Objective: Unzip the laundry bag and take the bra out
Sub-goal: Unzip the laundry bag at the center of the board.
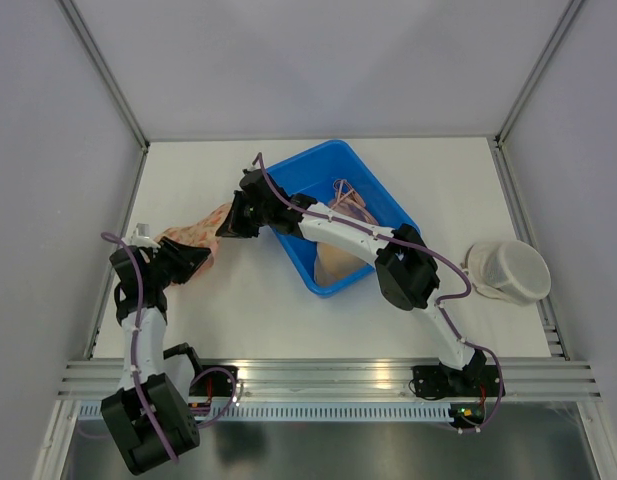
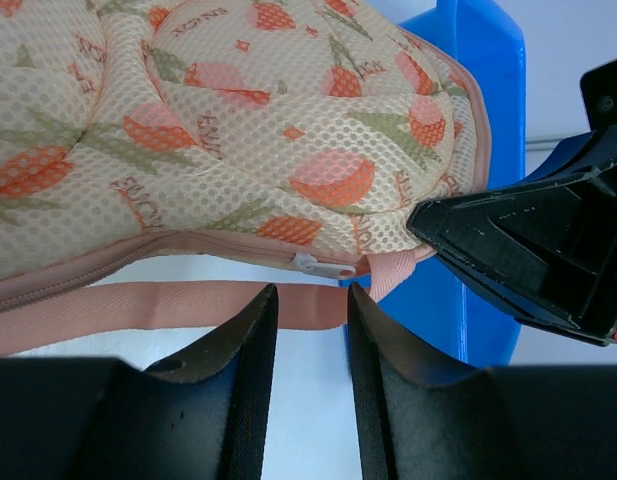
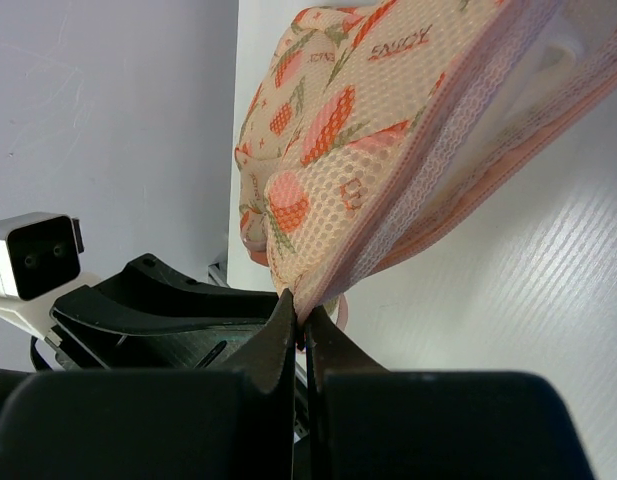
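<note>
The left hand [image 2: 308, 305] is open by a narrow gap, with nothing between its fingers. Just past its tips runs the pink strap [image 2: 138, 305]. Right beyond that is the zip pull [image 2: 323, 266], at the end of the bag [image 2: 238, 130] nearest the right hand [image 3: 300, 315]. The bag hangs above the table [image 3: 528, 300], spanning between the two hands. The right hand is pinched tight on the bag's seam corner. Behind it stands the blue bin [image 2: 488, 100].
</note>
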{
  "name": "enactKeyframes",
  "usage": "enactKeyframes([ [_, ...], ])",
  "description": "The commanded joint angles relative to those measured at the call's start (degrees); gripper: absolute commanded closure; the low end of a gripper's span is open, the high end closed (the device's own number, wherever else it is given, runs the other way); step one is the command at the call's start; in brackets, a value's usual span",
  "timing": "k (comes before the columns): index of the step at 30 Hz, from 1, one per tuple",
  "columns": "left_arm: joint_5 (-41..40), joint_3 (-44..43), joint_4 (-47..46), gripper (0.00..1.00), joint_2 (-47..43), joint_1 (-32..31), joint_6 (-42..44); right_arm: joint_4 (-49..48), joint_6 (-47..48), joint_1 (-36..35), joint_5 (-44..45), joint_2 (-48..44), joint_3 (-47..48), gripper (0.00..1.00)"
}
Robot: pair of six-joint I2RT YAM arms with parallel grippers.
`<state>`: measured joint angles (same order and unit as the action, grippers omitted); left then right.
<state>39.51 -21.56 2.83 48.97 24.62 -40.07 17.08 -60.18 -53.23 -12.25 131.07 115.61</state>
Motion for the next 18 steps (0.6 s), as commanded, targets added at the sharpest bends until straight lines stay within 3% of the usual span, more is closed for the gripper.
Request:
enactKeyframes([
  [1,-0.1,-0.2,-1.6,0.60,1.3,-0.1,-1.6,-2.7,-0.5,0.1,-1.4,-4.4,-0.1,0.99],
  [18,1.2,-1.7,-5.4,0.56,3.9,-0.2,-3.1,-4.4,-0.6,0.1,-1.5,-5.3,-2.9,0.99],
])
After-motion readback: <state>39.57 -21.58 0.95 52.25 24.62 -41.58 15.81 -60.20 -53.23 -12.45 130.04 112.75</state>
